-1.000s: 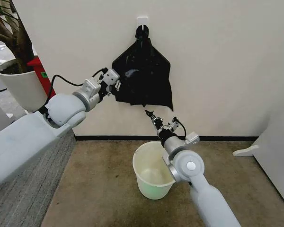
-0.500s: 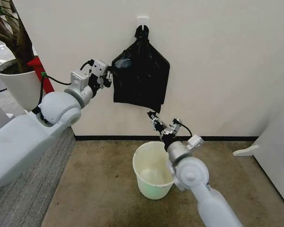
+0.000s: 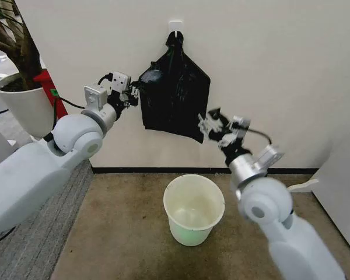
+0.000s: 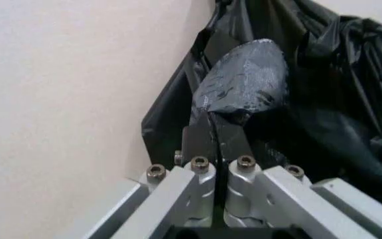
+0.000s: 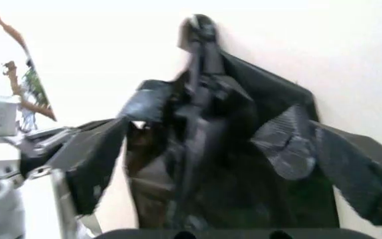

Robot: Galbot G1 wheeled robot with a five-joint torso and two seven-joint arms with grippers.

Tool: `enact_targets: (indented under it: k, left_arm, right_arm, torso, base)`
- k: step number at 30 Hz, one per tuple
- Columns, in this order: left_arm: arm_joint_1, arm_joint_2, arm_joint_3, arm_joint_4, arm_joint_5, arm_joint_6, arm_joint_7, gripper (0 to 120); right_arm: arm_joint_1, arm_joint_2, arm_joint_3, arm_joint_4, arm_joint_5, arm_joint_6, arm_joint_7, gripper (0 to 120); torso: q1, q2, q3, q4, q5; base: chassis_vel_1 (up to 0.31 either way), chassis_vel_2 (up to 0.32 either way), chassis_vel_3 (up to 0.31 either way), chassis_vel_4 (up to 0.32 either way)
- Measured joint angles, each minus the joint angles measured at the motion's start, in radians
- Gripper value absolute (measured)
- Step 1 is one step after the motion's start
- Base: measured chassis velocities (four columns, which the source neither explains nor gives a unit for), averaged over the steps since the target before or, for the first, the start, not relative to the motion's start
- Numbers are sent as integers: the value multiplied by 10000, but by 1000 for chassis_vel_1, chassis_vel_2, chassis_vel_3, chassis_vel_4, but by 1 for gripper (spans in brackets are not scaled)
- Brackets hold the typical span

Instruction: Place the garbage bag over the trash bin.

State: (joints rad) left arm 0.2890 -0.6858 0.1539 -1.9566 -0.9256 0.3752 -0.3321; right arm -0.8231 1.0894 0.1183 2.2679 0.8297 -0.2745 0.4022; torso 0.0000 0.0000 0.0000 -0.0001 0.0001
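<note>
Early stage: bag (image 3: 176, 96) hanging on wall hook, bin (image 3: 193, 209) unlined on floor. Left gripper (image 3: 135, 95) fingers pinching bag's edge; right gripper (image 3: 209, 124) fingers spread beside bag's lower corner.

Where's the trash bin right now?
In the head view the trash bin stands on the carpet near the wall, below the hanging garbage bag and beside the right arm.

L arm raised far left, left gripper (image 3: 134, 93) fingers pinched together. R arm raised right, right gripper (image 3: 209, 123) fingers spread apart.
</note>
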Motion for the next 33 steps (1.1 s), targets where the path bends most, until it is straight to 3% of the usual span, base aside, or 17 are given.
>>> enact_targets:
  k: [8,15,22,33]
  left_arm:
    - [2,-37,1,-7,-8,-111,-7,0]
    - [43,-116,-82,20,62,-152,17,0]
    - [70,-263,-108,109,149,-159,48,0]
    - [158,-419,-108,128,246,-247,84,0]
  right_arm:
    - [1832,164,-1530,-1009,29,-712,1384,100]
    - [3089,949,-2794,-1701,500,-1771,4223,100]
    - [3766,1583,-3489,-2316,92,-1982,5204,100]
    - [3938,2429,-3886,-3016,-500,-1976,5502,99]
  torso:
    - [0,0,1,2,-1]
    - [0,0,1,2,-2]
    - [0,-1,1,2,-3]
    - [0,-1,1,1,-1]
  base:
    - [0,0,0,0]
    - [0,0,0,0]
    - [0,0,0,0]
    - [0,0,0,0]
